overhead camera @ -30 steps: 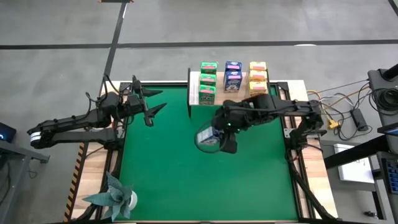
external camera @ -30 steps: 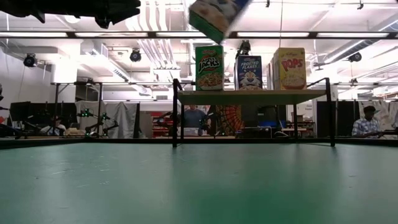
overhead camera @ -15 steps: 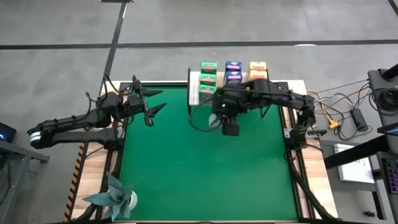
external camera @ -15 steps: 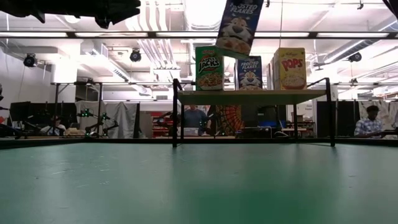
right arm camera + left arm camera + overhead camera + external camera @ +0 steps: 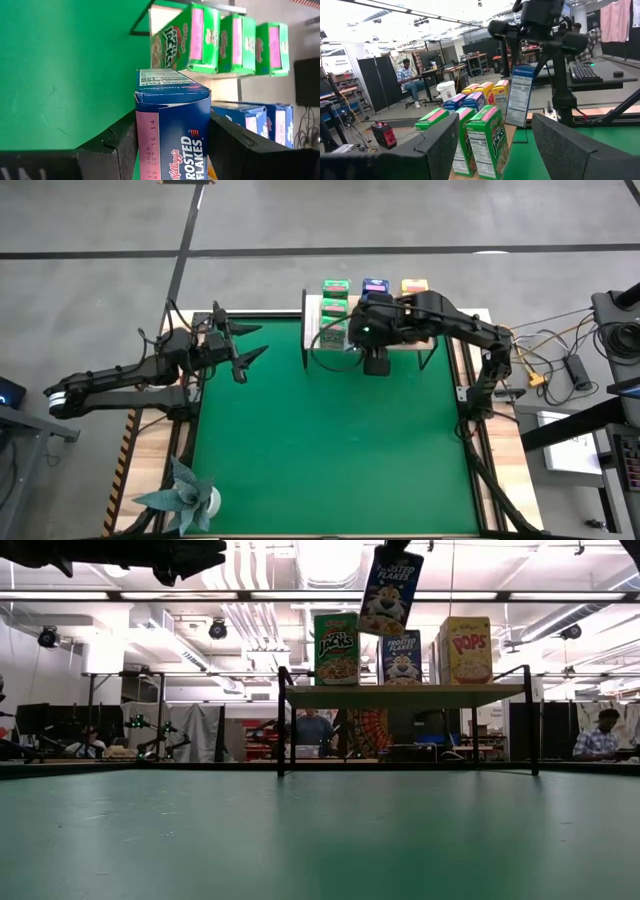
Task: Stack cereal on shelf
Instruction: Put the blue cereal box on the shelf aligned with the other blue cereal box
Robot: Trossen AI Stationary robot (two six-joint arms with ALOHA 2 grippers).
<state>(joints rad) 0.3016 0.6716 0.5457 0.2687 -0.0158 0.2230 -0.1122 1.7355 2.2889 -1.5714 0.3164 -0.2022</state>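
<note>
Room: industrial hall seen past the counter in the low view, with bright strip lights and ducting overhead, dark partition screens (image 5: 385,82), workbenches, and seated persons at far desks, one at the right edge (image 5: 598,733). Floor: grey concrete with dark seams around the rig. Counter (image 5: 150,460): pale wooden top, most of it covered by a large green mat (image 5: 320,450), smooth and bare across its middle. Shelf (image 5: 405,695): light wooden board on thin black legs, standing at the far edge of the mat. Left arm: stretched along the counter's left side, its tool (image 5: 240,352) spread, holding nothing, well apart from the shelf. Right arm: reaching from the right side over the shelf's front edge; right tool (image 5: 372,360) pinching a blue box (image 5: 390,592) by its sides, fingers pressed against the cardboard. That box hangs tilted above the shelf, its bottom about level with the tops of the standing boxes, between the green and blue rows. Cereal on shelf: green boxes (image 5: 487,140) in a row front to back, blue boxes (image 5: 465,102) beside them, yellow boxes (image 5: 492,92) beyond. Teal paper plant (image 5: 185,495): near corner of the counter, left side.
</note>
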